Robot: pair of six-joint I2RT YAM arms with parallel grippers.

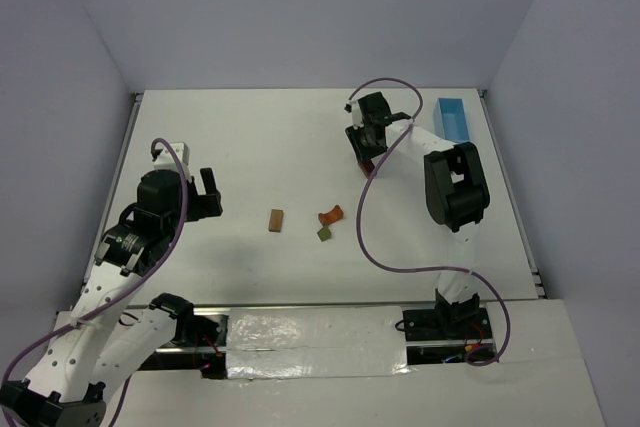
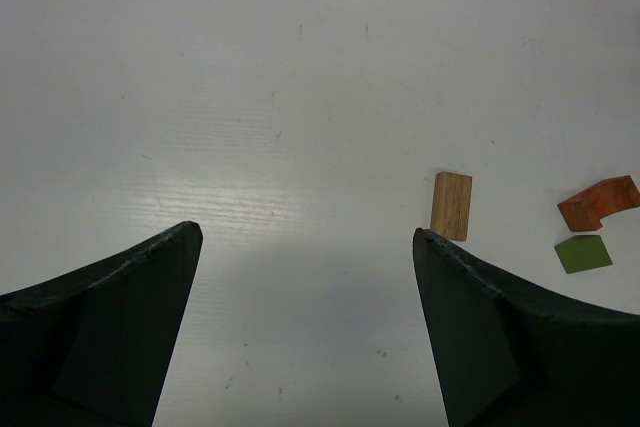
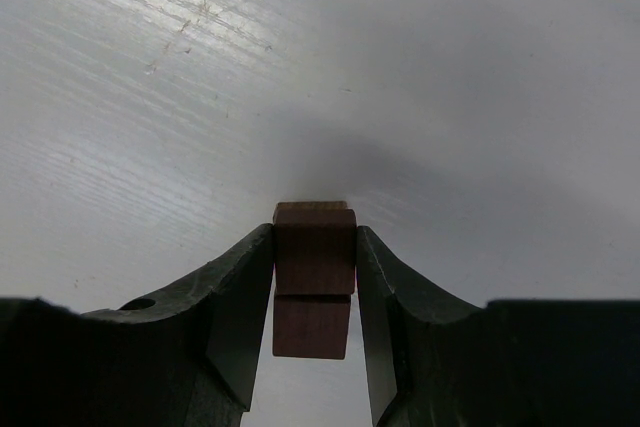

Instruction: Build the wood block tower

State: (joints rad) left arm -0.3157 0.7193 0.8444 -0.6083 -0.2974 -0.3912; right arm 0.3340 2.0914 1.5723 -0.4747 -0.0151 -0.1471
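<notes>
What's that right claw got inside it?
A dark red block, pinched between the right claw's fingers. The fingers cover its two sides, so neither those faces nor whatever lies beneath it can be seen.

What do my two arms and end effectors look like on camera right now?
Both the left arm and right arm have white links with bulky black joint housings. A purple cable loops along each. The left end effector and right end effector have plain matte-black tapered fingers; no markings visible.
</notes>
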